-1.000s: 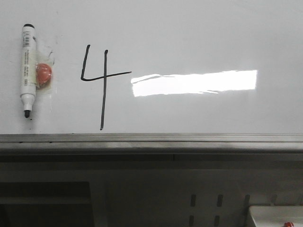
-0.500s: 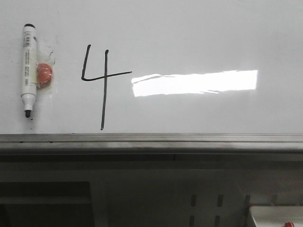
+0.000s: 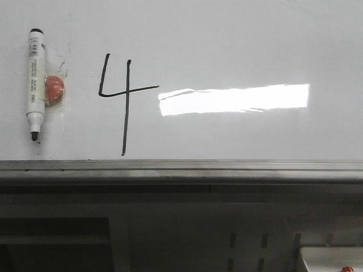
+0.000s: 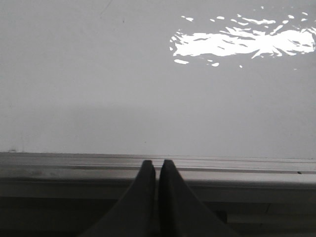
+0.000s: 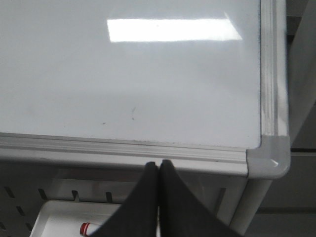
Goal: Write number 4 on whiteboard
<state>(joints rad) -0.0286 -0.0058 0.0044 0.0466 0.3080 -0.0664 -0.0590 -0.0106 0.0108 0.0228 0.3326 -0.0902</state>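
The number 4 (image 3: 122, 96) is drawn in thin black line on the whiteboard (image 3: 238, 51), left of the bright glare. A white marker (image 3: 35, 85) with a black tip lies on the board at the far left, beside an orange round piece (image 3: 54, 89). Neither gripper shows in the front view. My left gripper (image 4: 157, 164) is shut and empty, its tips over the board's grey edge rail (image 4: 74, 168). My right gripper (image 5: 158, 164) is shut and empty, its tips at the rail (image 5: 123, 148) near the board's corner (image 5: 269, 160).
Below the board's rail (image 3: 181, 168) is a grey frame with slots (image 3: 247, 241). A white tray (image 5: 64, 219) holding a red-capped object (image 5: 88, 229) sits under the right gripper; the tray's corner also shows in the front view (image 3: 332, 258). Small faint smudges (image 5: 118, 117) mark the board.
The view has shifted very slightly; the 4 and marker sit a few pixels further right. My right gripper has moved down and sideways; nothing else has moved.
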